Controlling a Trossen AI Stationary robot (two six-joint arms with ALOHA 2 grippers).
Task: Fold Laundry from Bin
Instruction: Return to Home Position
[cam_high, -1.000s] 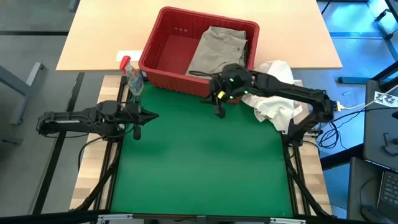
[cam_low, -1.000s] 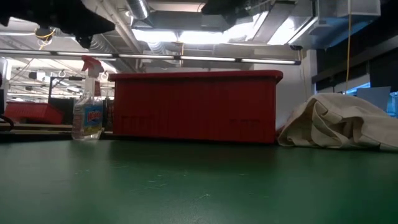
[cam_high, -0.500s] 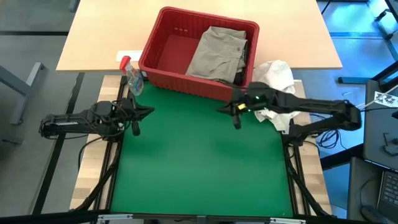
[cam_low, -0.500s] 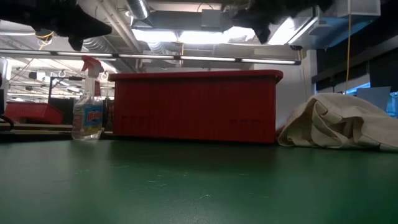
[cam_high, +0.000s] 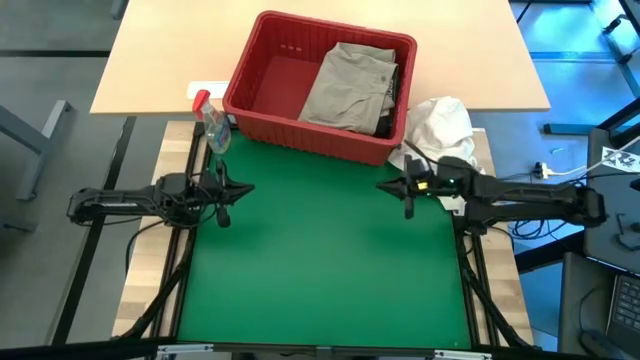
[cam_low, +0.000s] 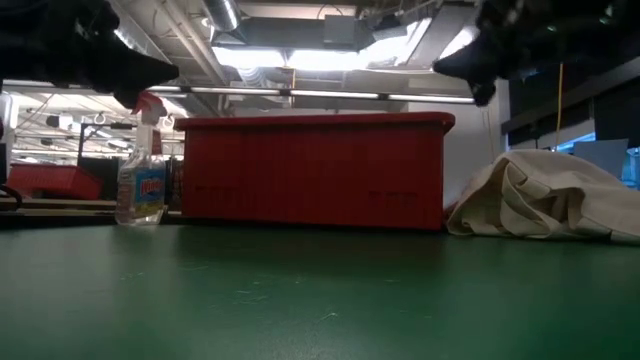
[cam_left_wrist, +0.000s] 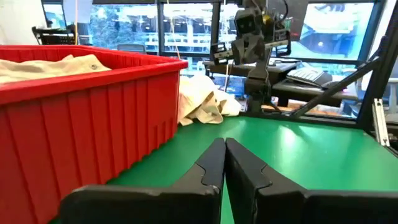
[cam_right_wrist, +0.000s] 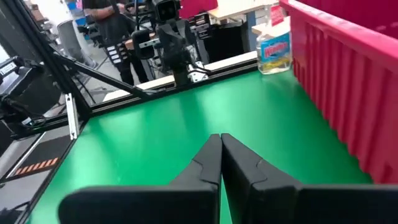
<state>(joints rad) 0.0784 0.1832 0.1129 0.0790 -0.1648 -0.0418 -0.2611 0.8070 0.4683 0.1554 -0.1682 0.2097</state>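
**Both claws closed and empty, laundry in the bin**

From above, the red bin (cam_high: 262, 22) stands at the far edge of the green tabletop (cam_high: 320, 270). The laundry (cam_high: 350, 75) lies inside it, toward its right half: a folded khaki garment on top, with a sliver of dark fabric showing at its right edge. A white cloth bundle (cam_high: 440, 125) sits just beside the bin's right corner, and a spray bottle (cam_high: 213, 126) with a red top stands by its left corner. The left claw (cam_high: 240, 187) hangs over the left edge of the tabletop, the right claw (cam_high: 388, 186) over the right edge. They point toward each other, well apart.

At tabletop height, the bin's ribbed wall fills the middle, the bottle to its left and the bundle to its right. The arms show only as dark shapes along the top.

The left wrist view shows that claw's fingers (cam_left_wrist: 210, 163) pressed together and holding nothing. The bin wall stands close by with khaki cloth above the rim, and the right arm is across the tabletop.

The right wrist view shows its fingers (cam_right_wrist: 208, 158) likewise closed tight and empty, beside the bin wall. The bottle and the left arm are farther off, and a person (cam_right_wrist: 115, 28) in a dark top is behind them.
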